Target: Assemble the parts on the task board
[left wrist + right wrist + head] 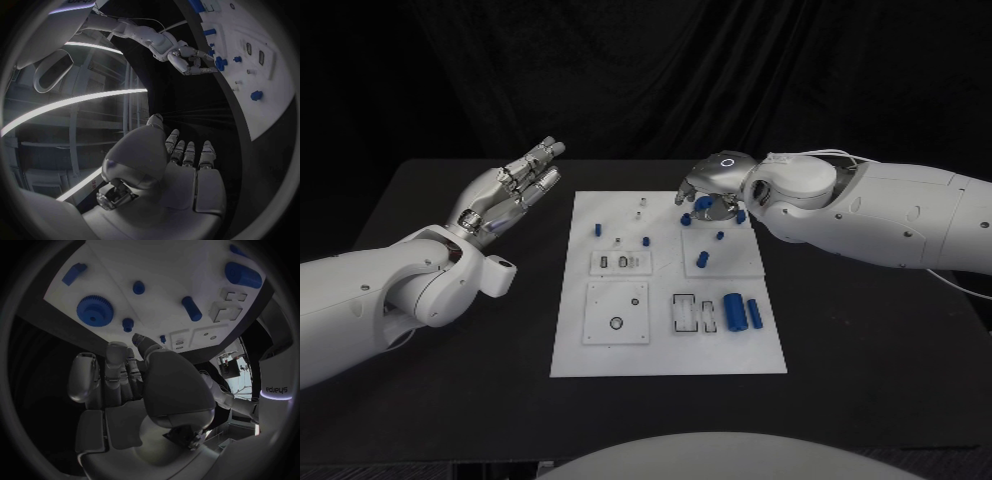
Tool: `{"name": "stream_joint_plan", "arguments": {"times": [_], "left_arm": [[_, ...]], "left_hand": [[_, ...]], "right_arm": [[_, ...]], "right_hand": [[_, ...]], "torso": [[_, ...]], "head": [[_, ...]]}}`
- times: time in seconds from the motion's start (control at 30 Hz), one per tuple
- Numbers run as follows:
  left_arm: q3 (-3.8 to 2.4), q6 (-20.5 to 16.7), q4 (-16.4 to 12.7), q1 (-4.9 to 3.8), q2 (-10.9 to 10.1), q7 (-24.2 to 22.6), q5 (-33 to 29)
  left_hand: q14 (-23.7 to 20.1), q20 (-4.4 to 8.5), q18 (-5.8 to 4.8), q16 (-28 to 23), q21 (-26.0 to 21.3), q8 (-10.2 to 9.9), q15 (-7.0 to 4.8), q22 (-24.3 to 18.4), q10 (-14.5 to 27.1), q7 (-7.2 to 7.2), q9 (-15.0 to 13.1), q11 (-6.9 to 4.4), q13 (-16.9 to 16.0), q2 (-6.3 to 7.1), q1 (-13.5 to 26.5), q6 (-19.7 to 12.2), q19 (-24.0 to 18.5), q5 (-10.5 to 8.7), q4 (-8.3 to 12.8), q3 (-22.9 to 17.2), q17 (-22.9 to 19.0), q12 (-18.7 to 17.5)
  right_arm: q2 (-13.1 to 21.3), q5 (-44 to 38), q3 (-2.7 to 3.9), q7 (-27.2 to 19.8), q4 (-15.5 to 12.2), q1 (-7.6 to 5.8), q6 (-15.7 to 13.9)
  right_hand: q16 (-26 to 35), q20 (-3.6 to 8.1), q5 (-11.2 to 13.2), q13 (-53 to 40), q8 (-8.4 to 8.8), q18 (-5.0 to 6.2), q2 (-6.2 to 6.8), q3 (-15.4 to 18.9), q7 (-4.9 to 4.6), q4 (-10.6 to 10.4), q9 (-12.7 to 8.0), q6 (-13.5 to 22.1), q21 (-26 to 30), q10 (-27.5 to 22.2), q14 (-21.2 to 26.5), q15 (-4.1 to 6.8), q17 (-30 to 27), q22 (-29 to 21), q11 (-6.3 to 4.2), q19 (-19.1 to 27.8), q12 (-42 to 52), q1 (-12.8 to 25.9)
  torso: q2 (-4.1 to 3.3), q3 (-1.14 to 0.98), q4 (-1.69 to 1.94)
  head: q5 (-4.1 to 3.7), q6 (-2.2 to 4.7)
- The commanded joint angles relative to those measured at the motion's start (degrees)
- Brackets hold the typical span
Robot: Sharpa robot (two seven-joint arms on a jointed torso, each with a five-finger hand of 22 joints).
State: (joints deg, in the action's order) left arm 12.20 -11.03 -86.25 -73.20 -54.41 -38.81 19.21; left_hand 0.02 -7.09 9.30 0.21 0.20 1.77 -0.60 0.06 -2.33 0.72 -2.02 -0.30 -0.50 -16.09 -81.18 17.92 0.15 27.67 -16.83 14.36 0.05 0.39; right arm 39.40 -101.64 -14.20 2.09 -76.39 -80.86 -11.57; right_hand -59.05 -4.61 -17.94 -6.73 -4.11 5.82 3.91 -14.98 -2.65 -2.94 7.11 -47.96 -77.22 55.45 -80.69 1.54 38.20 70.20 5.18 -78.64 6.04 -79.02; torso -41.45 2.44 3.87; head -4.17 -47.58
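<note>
White task board [668, 350] | left robot hand [509, 195] spread, empty | right robot hand [711, 190] over blue gear [94, 311], apparently empty

You look down on the white board [668, 285] from the head; each wrist camera sits behind its hand, facing that board [169, 285] they share.

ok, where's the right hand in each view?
Head view: right hand over the far right corner of the task board.
Left wrist view: seen from across, fingertips at the board's edge.
Right wrist view: own palm and fingers, mid-circle.
Shared landmark: the white task board.
</note>
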Motion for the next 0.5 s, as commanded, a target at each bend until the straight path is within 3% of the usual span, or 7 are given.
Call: {"name": "stream_joint_plan", "arguments": {"times": [0.03, 0.5], "left_arm": [[-0.05, 1.28, 0.02, -0.18, 0.12, -8.58, 0.25], [-0.05, 2.11, 0.74, -0.17, 0.66, -8.23, 0.26]], "left_hand": [[-0.02, -0.36, 1.07, -0.21, -0.20, 0.12, 0.39, -0.06, 0.39, -0.03, 0.07, 0.09, 0.07, 0.11, -0.57, -0.18, -0.15, 0.34, 0.05, 0.02, -0.05, 0.03], [-0.02, -0.67, 1.07, -0.21, -0.20, 0.20, 0.76, -0.06, 0.43, 0.30, 0.01, 0.44, 0.07, 0.02, -0.70, 0.16, -0.15, 0.43, 0.07, -0.04, -0.05, 0.02]], "right_arm": [[-0.40, -2.55, 0.04, 1.10, 0.64, 0.39, -2.01], [-2.28, -3.06, 0.04, 0.61, 3.79, 1.41, -1.26]], "right_hand": [[-0.27, -0.01, 0.25, 0.10, 0.23, -0.98, 0.15, -0.47, 0.48, -0.07, 0.03, -0.07, -0.23, 0.38, -0.04, 0.16, 0.00, 0.14, -0.33, -0.27, -0.31, -0.40], [-0.75, 0.15, 2.44, 0.15, -0.04, -1.11, 0.54, -1.36, 0.40, -0.89, 0.51, -1.41, -0.55, 2.69, -0.20, 0.26, 0.37, 0.97, -0.42, -0.49, 0.38, 0.69]], "torso": [[-0.05, 0.00, -0.03], [-0.06, -0.01, -0.11]], "head": [[0.25, -0.13], [0.21, -0.58]]}}
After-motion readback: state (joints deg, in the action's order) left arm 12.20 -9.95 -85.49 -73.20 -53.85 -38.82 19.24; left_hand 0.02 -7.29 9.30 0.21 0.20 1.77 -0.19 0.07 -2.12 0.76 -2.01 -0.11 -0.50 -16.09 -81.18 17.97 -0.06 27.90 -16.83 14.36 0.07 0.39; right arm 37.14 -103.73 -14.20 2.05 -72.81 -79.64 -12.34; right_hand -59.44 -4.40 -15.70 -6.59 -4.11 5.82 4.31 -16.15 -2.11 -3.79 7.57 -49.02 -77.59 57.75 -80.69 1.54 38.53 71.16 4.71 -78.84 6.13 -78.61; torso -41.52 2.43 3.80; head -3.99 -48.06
